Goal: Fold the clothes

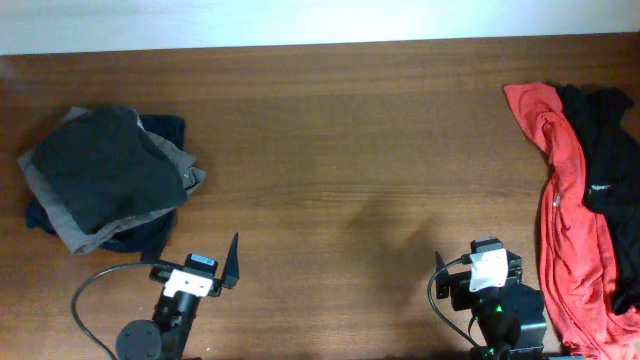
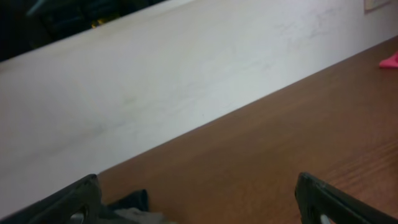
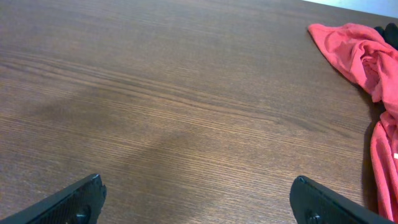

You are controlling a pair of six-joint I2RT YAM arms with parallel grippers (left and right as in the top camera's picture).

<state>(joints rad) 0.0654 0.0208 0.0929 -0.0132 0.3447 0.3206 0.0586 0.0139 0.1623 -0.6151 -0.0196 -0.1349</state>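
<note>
Wood-brown table (image 1: 340,130) from overhead, and trouble easy to picture: red top (image 1: 565,210) at far right lying against black top (image 1: 612,150), so likely to pinch both at once, or to catch one layer only and drag the rest along. Left gripper (image 1: 197,263) and right gripper (image 1: 480,260) raised at the near edge, both spread wide, holding nothing. Grey pile (image 1: 100,180) far left, dark over pale over navy, loosely squared. Over to the left wrist: fingers (image 2: 74,202) well apart, corner of that pile peeking between, pink speck far off. Right wrist now: jaws gaping above bare wood, red fabric rumpled in deep soft folds, upper right.
</note>
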